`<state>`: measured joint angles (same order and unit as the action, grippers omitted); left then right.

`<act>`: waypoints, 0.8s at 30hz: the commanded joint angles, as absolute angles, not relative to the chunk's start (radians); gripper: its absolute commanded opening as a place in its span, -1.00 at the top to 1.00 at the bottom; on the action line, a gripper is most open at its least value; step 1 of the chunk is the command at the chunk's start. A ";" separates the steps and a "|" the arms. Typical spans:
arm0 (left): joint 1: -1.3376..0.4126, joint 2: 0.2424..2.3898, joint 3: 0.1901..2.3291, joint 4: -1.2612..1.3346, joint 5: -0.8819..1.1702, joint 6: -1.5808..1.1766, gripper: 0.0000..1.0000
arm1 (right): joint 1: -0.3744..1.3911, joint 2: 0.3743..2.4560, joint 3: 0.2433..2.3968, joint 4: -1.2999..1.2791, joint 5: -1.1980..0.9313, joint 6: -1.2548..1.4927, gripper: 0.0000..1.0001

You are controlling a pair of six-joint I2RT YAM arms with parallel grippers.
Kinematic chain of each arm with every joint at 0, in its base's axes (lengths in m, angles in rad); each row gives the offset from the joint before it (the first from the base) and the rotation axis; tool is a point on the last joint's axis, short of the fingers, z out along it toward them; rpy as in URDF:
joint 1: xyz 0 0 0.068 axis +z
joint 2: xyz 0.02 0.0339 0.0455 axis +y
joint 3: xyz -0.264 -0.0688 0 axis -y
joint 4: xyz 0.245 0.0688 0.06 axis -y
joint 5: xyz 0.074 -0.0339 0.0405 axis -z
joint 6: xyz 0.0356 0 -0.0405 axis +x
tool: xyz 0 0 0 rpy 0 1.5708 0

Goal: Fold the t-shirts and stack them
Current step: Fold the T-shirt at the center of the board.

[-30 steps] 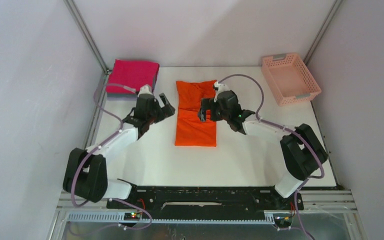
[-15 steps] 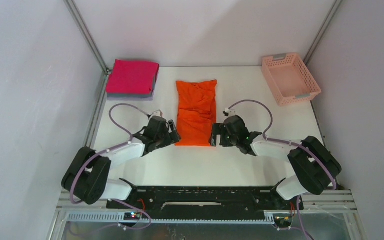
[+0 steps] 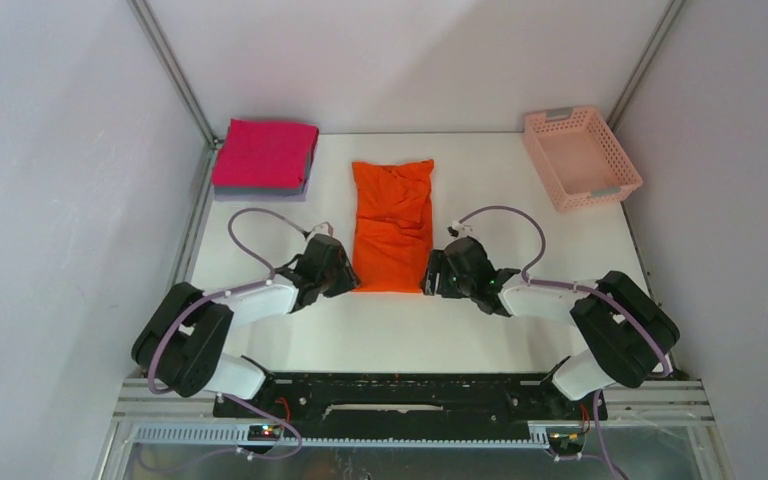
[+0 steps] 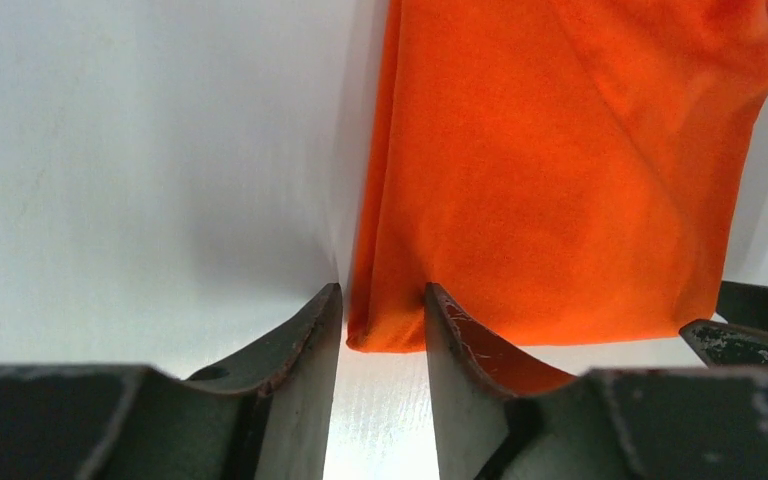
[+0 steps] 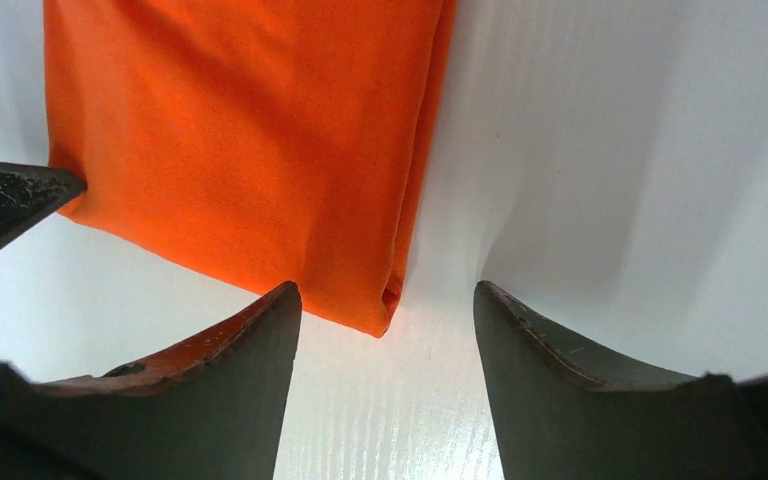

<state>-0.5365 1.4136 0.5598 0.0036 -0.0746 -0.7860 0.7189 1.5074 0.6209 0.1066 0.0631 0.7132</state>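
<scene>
The orange t-shirt [image 3: 392, 225] lies folded into a long strip mid-table. Its near left corner [image 4: 390, 320] sits between the fingertips of my left gripper [image 4: 380, 295], which has narrowed around it; the right finger [image 4: 450, 320] touches the cloth and a thin gap shows on the other side. My right gripper [image 5: 385, 290] stands open astride the near right corner [image 5: 380, 310], not touching it. From above, the left gripper [image 3: 345, 275] and right gripper [image 3: 430, 275] flank the strip's near end. A folded magenta t-shirt [image 3: 265, 152] rests on a grey one [image 3: 260, 191] at the back left.
A pale pink lattice basket [image 3: 537, 150] stands at the back right corner. Enclosure walls and metal posts close in the table on three sides. The arm bases sit at the near edge.
Both arms have pulled back from the strip's middle to its near end and come down low. Both sets of jaws have narrowed, the left more than the right.
</scene>
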 commanded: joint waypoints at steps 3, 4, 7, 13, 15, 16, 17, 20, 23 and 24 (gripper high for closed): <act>-0.561 1.394 0.521 -0.081 -0.092 -0.808 0.22 | 0.736 1.518 0.618 0.135 0.109 0.749 -0.28; -0.562 1.398 0.522 -0.076 -0.093 -0.808 0.27 | 0.738 1.521 0.618 0.138 0.107 0.753 -0.27; -0.562 1.428 0.531 -0.062 -0.107 -0.807 0.36 | 0.745 1.536 0.618 0.148 0.097 0.761 -0.22; -0.563 1.490 0.580 -0.081 -0.117 -0.789 0.99 | 0.760 1.556 0.618 0.135 0.099 0.785 -0.12; -0.562 1.488 0.569 -0.073 -0.118 -0.788 1.00 | 0.765 1.562 0.618 0.134 0.106 0.793 -0.02; -0.562 1.483 0.560 -0.065 -0.117 -0.787 1.00 | 0.767 1.567 0.618 0.137 0.107 0.796 0.03; -0.562 1.475 0.550 -0.058 -0.114 -0.787 1.00 | 0.770 1.572 0.618 0.141 0.111 0.799 0.07; -0.562 1.451 0.526 -0.045 -0.114 -0.788 1.00 | 0.773 1.590 0.618 0.157 0.105 0.815 0.30; -0.562 1.437 0.508 -0.038 -0.119 -0.792 1.00 | 0.773 1.603 0.618 0.152 0.104 0.824 0.74; -0.563 1.433 0.504 -0.036 -0.118 -0.794 1.00 | 0.773 1.603 0.617 0.145 0.106 0.826 0.87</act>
